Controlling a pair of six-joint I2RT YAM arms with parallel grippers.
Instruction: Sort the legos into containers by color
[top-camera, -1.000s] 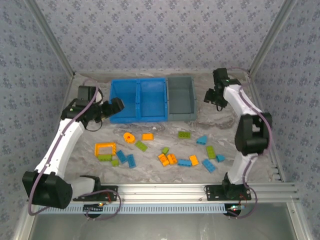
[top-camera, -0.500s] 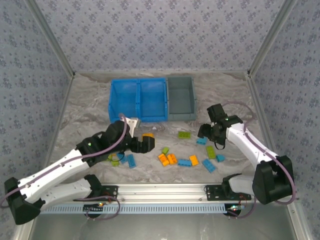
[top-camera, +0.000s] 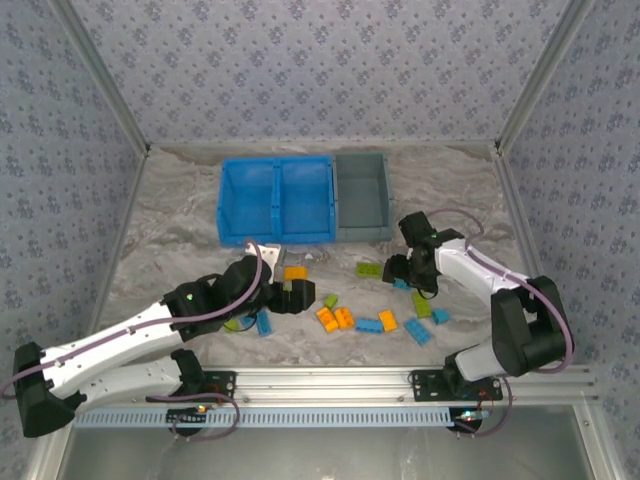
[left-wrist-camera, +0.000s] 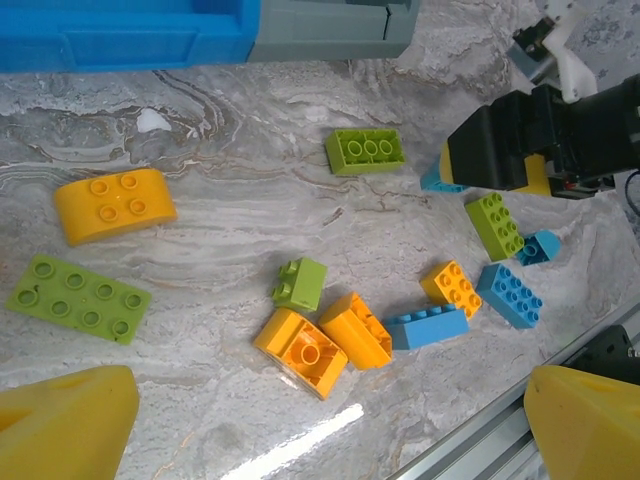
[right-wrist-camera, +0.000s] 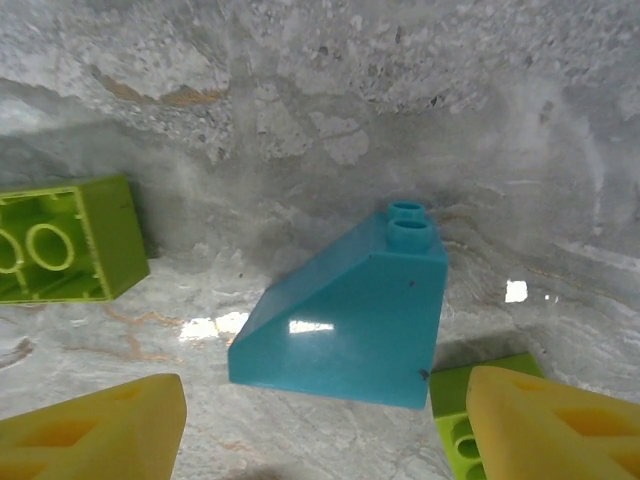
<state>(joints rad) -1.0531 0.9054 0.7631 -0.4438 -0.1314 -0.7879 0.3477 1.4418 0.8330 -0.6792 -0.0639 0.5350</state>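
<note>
While the right arm's jaws stand spread and empty, the blue sloped brick is found right of centre on the table, near the grey bin, between the yellow fingers and a little beyond their tips. Its long axis is laid almost along the line joining them, so its ends would probably be met on closing, though the tips' height above it cannot be judged. The left arm's jaws, likewise spread and empty, are placed well to the left over the orange bricks, so the right arm is nearer.
</note>
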